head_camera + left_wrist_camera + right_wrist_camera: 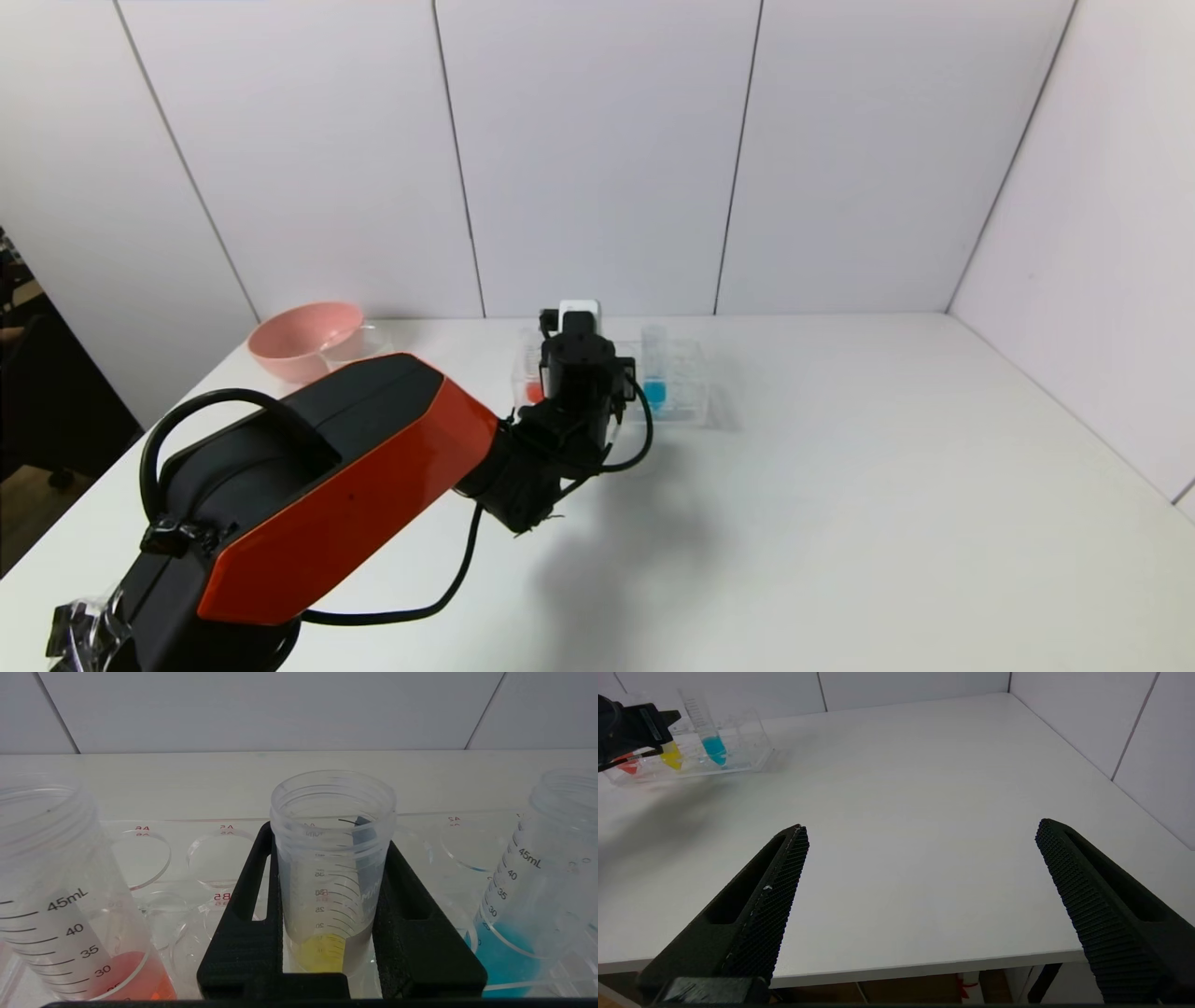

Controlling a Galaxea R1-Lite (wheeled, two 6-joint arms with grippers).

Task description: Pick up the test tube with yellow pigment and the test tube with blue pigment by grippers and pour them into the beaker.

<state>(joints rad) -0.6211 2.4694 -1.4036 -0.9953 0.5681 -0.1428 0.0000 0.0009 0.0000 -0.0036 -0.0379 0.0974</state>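
Left gripper (327, 877) clamps the test tube with yellow pigment (327, 868) in the rack (210, 858); open table (887, 485) to the right.

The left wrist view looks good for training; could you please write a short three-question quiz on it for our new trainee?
1. True or false: the left gripper has its fingers closed on the test tube with yellow pigment.
2. Which tube stands on the robot's right of it: (a) red-tipped tube, (b) test tube with blue pigment?
3. Fill in: the tubes stand in a clear ____.

Key: 1 true; 2 b; 3 tube rack.
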